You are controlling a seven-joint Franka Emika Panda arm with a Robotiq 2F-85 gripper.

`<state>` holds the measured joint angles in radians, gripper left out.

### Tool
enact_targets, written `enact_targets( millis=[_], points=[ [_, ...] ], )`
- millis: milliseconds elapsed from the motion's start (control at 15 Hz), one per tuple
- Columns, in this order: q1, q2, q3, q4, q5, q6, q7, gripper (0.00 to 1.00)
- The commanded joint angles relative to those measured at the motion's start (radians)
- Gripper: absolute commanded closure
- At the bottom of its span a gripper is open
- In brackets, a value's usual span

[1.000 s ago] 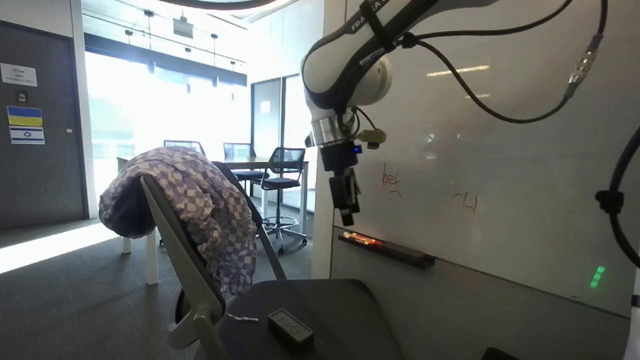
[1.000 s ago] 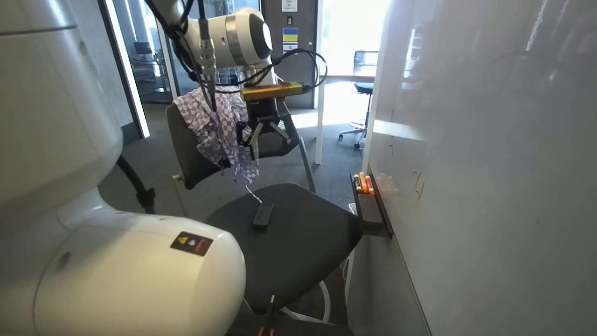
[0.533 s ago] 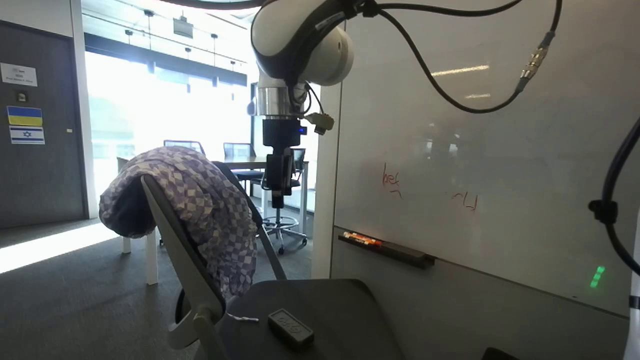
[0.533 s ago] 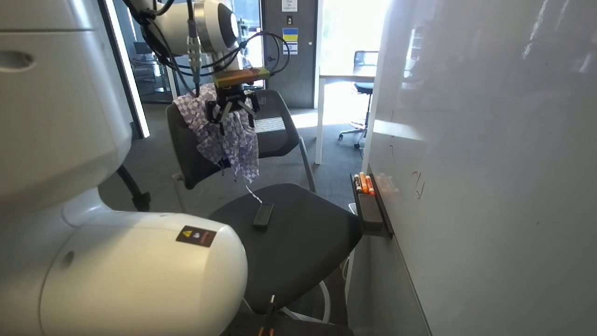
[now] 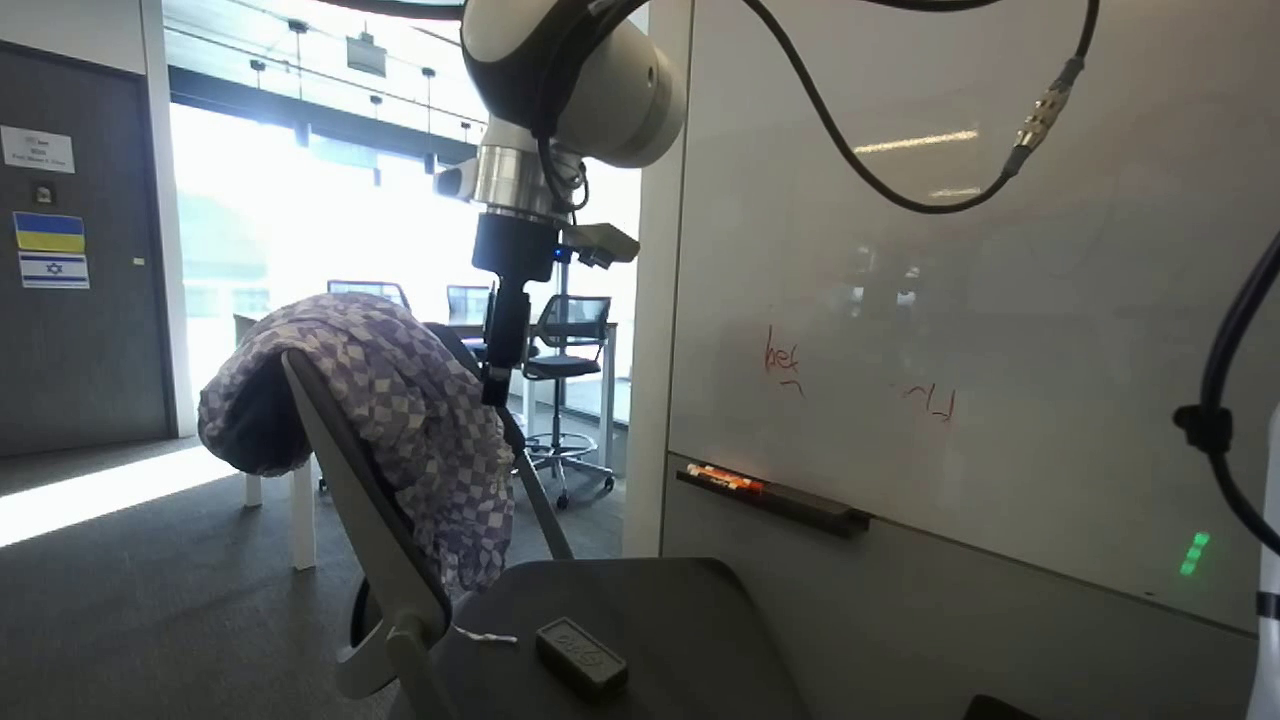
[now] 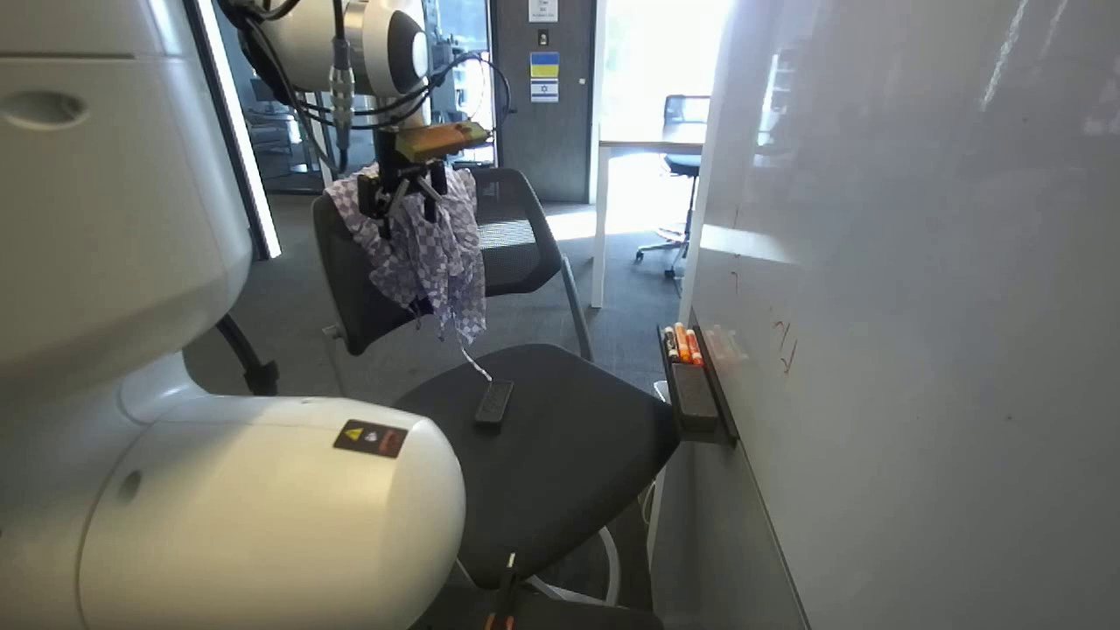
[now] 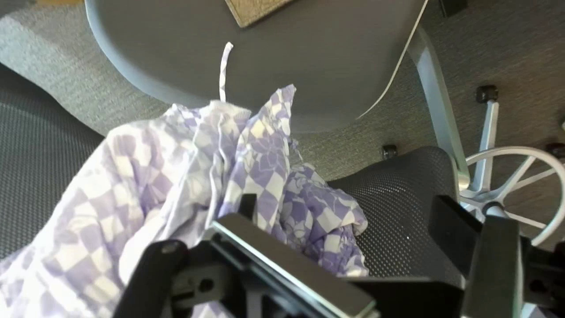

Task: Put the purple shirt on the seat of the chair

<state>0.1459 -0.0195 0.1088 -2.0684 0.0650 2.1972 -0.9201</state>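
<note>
In an exterior view, a purple-and-white checked shirt (image 5: 390,390) hangs over the backrest (image 5: 350,480) of a grey chair (image 5: 415,590), its front end falling close to the seat (image 5: 690,640). A robot arm (image 5: 600,90) reaches in from above, its black gripper (image 5: 494,390) pointing down near the shirt's upper part; from this side I cannot tell whether they touch. On the seat lie a dark whiteboard eraser (image 5: 582,655) and a thin white cord (image 5: 485,636). To the right stands a whiteboard (image 5: 950,300) marked with red handwriting (image 5: 782,357), its ledge (image 5: 800,507) carrying orange markers (image 5: 725,478). Behind, a tall mesh chair (image 5: 560,367) stands before a bright window (image 5: 330,190), and a dark door (image 5: 90,330) at the left bears a blue-and-yellow flag (image 5: 50,232).

In an exterior view, beyond the arm's white link (image 6: 262,507), the gripper hovers in front of the shirt, jaws apart, with the shirt's checks showing between them.

In the wrist view, the gripper is wide, its two fingers (image 7: 454,234) well apart: one overlaps the shirt, the other the edge of the backrest. The shirt spreads in crumpled folds across the middle and lower left. The white cord runs from its edge onto the seat, ending near a corner of the eraser. At the right is a wheeled chair base (image 7: 487,137).
</note>
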Motion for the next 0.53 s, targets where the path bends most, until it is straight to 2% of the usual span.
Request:
enact_targets(
  millis=[0, 133, 467],
  points=[
    [0.008, 0.042, 0.016, 0.037, 0.104, 0.067, -0.199, 0.00],
    [0.010, 0.073, 0.027, 0.045, 0.132, 0.158, -0.280, 0.00],
    [0.011, 0.127, 0.064, 0.016, 0.095, 0.458, -0.323, 0.00]
  ],
)
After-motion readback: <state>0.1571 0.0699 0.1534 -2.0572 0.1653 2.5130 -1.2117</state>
